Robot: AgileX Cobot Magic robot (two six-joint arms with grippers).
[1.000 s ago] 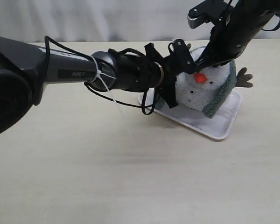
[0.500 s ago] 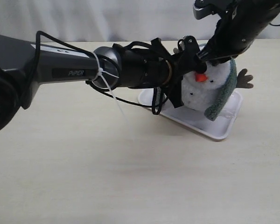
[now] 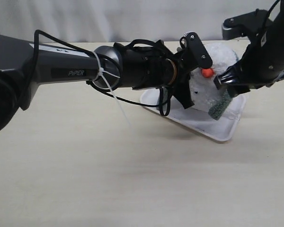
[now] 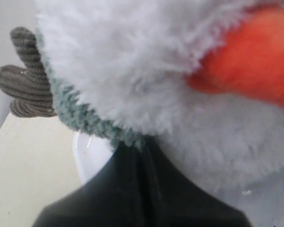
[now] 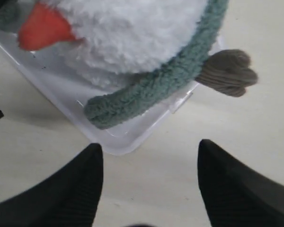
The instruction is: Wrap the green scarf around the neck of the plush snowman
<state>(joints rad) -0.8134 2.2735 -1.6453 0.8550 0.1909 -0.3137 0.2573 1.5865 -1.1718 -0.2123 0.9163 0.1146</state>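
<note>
Plush snowman [image 3: 202, 98] sits in white tray [image 3: 213, 132]. Green scarf [image 5: 151, 94] loops round it, loose end lying inside tray. Left end effector [image 4: 141, 156] pressed together at scarf's edge, over tray. Right end effector [image 5: 150, 144] spread wide, just outside tray rim.

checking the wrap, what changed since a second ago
The right pincer opened and moved rightward toward the green scarf's loose end. The left pincer stayed shut against the snowman, still in the tray.

Black left gripper [image 3: 202, 56] reaches in from the left, jaws pressed together; black right gripper [image 5: 149, 151] hangs at the right, jaws spread wide.
</note>
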